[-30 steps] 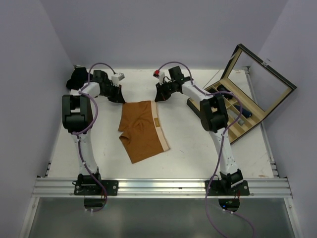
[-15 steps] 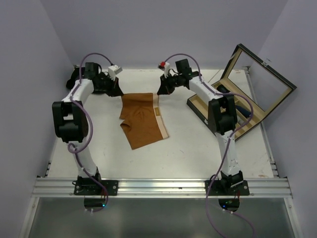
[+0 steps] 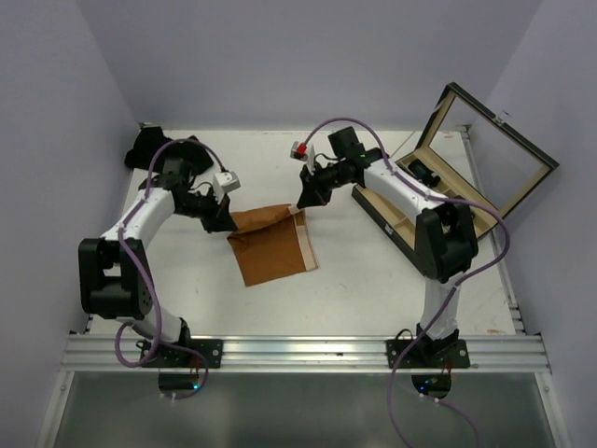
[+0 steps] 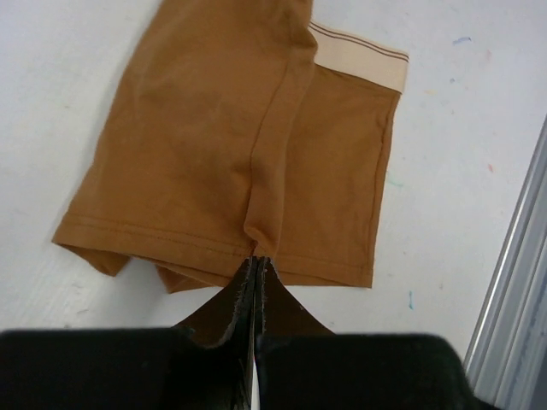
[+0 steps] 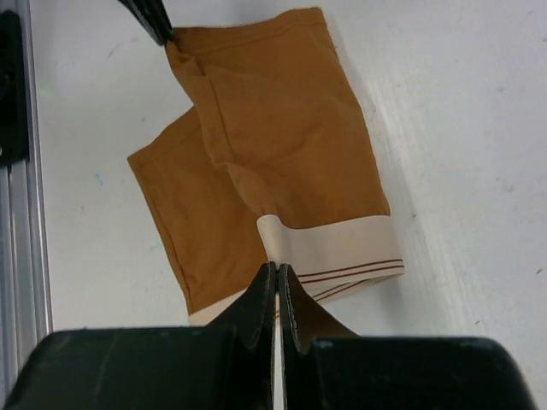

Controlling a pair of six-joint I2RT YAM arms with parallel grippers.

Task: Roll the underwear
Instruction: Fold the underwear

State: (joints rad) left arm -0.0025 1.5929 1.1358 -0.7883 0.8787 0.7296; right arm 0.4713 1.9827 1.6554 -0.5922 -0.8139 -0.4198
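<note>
– While both arms are reaching over the table (image 3: 373, 280), what is the underwear (image 3: 270, 245) looking like?
– Rust-orange briefs with a cream waistband are lying mid-table, folded lengthwise so one half is overlapping the other. The left tool (image 4: 256, 266) is pinching shut on the leg-hem end, and the right tool (image 5: 276, 273) is clamping the waistband end.
– What is each view adding?
– The right wrist view is showing thin brown stripes on the waistband. The left wrist view is showing a raised crease running from hem to waistband. Only the overhead view is taking in the wooden box (image 3: 438, 201), lid standing open, at the right.
</note>
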